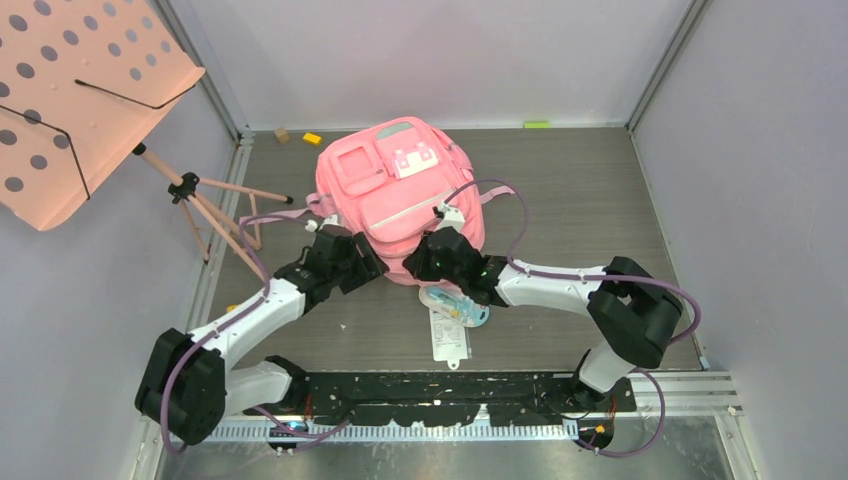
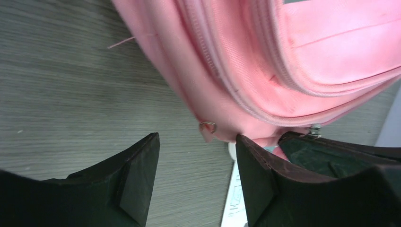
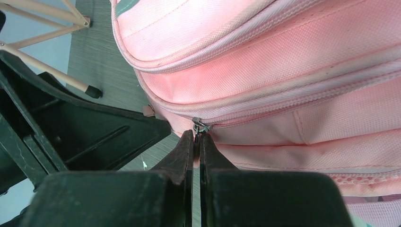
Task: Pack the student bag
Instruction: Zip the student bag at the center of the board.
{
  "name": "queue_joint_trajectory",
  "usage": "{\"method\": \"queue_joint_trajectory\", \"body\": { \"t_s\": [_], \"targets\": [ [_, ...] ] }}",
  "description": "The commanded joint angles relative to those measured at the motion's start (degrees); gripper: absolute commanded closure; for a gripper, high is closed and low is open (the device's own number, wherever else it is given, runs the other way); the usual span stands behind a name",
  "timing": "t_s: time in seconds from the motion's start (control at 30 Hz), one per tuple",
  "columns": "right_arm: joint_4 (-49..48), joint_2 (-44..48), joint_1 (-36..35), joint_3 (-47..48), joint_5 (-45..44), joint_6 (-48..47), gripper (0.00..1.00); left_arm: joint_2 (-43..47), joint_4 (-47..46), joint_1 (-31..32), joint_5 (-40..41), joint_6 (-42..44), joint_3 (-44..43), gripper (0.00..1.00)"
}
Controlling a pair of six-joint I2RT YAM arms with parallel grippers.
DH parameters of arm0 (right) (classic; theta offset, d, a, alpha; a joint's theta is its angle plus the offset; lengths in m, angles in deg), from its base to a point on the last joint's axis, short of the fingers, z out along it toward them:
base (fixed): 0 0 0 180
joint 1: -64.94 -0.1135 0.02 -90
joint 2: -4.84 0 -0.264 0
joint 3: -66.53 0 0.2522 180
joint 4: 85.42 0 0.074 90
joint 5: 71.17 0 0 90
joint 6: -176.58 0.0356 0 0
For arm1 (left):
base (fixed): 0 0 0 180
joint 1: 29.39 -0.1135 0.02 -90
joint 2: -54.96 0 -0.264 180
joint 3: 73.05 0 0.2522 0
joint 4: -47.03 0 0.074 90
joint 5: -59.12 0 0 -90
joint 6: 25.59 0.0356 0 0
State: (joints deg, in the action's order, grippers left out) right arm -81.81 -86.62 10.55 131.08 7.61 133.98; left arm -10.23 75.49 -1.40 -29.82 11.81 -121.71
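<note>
Far left of the student bag [image 1: 400,185]: salmon-pink perforated metal music stand [image 1: 70,100], desk tilted, on thin tripod legs that reach close to the bag.

Just past the bag's far-left corner: small tan block [image 1: 282,135] and small yellow block [image 1: 313,139], side by side, near the bag but clear of it.

At the bag's near-left corner: black left gripper [image 1: 366,262] on a white arm. Closing, fingers [image 2: 137,175] still partly open, nothing between them but the grey wood-grain table [image 2: 71,94]. Just ahead of the gap, a small metal ring pull [image 2: 207,126] hangs from the bag's edge, untouched.

Centre: the bag itself, a large pink fabric backpack. Lies flat on the table, front pockets and small white patch facing up.

At the bag's near-right corner: black right gripper [image 1: 432,262], close beside the left one. Clenched tight, fingertips [image 3: 187,151] pinching the silver metal zipper pull [image 3: 197,126] at the end of a zip line on the bag's side.

Just below the bag's near edge: flat white packet [image 1: 450,340] with a teal item [image 1: 472,312] on it, its far end hidden under the right gripper.

Past the bag's far-right corner, by the back wall: small lime-green flat piece [image 1: 537,124], well apart from the bag.
</note>
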Motion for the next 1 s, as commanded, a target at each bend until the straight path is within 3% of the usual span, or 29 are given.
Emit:
{"method": "queue_joint_trajectory", "body": {
  "t_s": [0.0, 0.13, 0.2, 0.5, 0.73, 0.97],
  "targets": [
    [-4.29, -0.12, -0.61, 0.77, 3.98, 1.13, 1.0, -1.88, -10.61, -0.74, -2.73, -4.95, -0.09, 0.38],
    [-3.99, 0.43, -0.62, 0.45, 3.66, 1.17, 0.99, -3.66, -16.18, -1.71, -3.84, -6.78, 1.81, 0.38],
    [-3.62, 1.01, -0.63, 0.31, 3.19, 1.1, 1.0, -5.27, -17.69, -2.28, -4.7, -7.26, 2.06, 0.43],
    [4.59, 7.12, 1.03, 1.03, -0.84, 0.6, 1.0, -6.93, -23.87, -3.77, -2.08, -12.12, 6.85, 1.0],
    [9.42, 12.43, 6.36, -1.9, 0.54, 3.41, 1.0, -7.56, -18.74, -13.62, -9.97, -5.13, 4.41, 1.0],
    [15.64, 13.45, 10.29, -1.94, -2.41, -4.16, 1.0, -6.17, -9.99, -19.87, -11.08, 2.53, -0.01, 1.0]
  ]
}}
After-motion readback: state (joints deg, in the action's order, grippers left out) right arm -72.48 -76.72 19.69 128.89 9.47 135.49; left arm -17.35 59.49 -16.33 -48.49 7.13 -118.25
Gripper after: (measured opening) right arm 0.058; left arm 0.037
